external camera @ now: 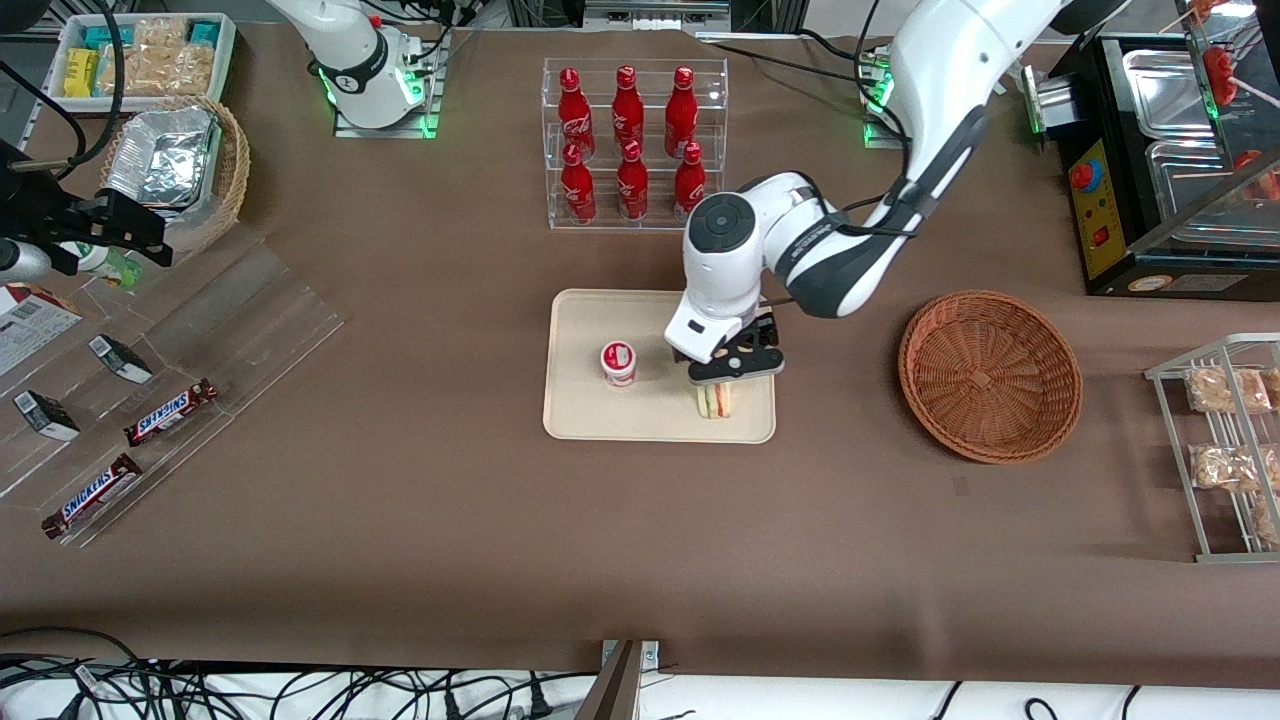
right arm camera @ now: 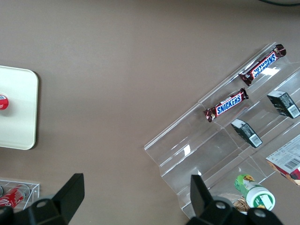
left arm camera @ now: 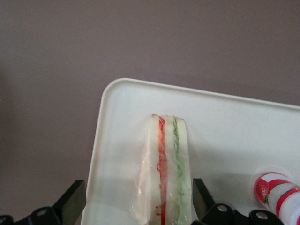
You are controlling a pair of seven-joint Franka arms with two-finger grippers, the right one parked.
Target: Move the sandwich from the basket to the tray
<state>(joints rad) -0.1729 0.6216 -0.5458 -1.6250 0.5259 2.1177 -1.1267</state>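
The sandwich (external camera: pixel 714 400), a wrapped white-bread wedge with red and green filling, stands on edge on the beige tray (external camera: pixel 600 410), near the tray corner nearest the front camera and toward the working arm's end. My left gripper (external camera: pixel 735 368) is directly above it. In the left wrist view my gripper (left arm camera: pixel 137 190) is open, with the sandwich (left arm camera: pixel 166 173) between the fingers. One finger (left arm camera: pixel 199 194) is close beside the green-filling side, and the other (left arm camera: pixel 75 199) stands well apart past the tray rim (left arm camera: pixel 101 140). The reddish-brown wicker basket (external camera: pixel 990 375) is empty.
A small red-and-white cup (external camera: pixel 619 362) stands on the tray beside the sandwich and also shows in the left wrist view (left arm camera: pixel 276 194). A clear rack of red bottles (external camera: pixel 630 140) stands farther from the front camera than the tray. A wire rack of snack bags (external camera: pixel 1230 440) lies toward the working arm's end.
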